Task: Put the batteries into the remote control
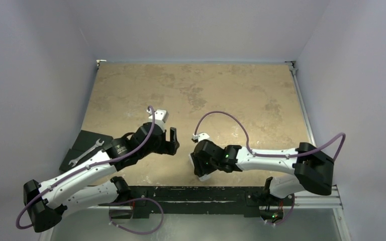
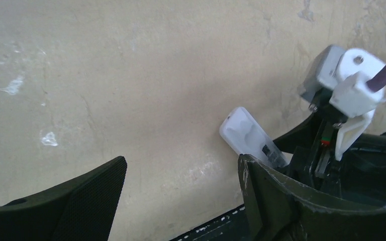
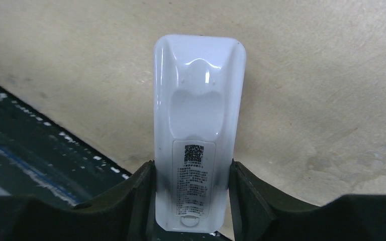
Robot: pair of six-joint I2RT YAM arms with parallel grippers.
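Seemingly closed remote control (image 3: 198,145), back-up

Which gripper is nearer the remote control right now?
Right. The right gripper is closed on both long sides of the remote control. The left gripper stands open and empty beside it, the remote just beyond one of its fingers.

Seen from the left wrist, one end of the remote control (image 2: 246,134) is hidden behind a jaw of the left gripper (image 2: 181,160). From overhead it is almost wholly covered by the right gripper (image 1: 202,170). The print on its label (image 3: 195,175) is too small to be read.
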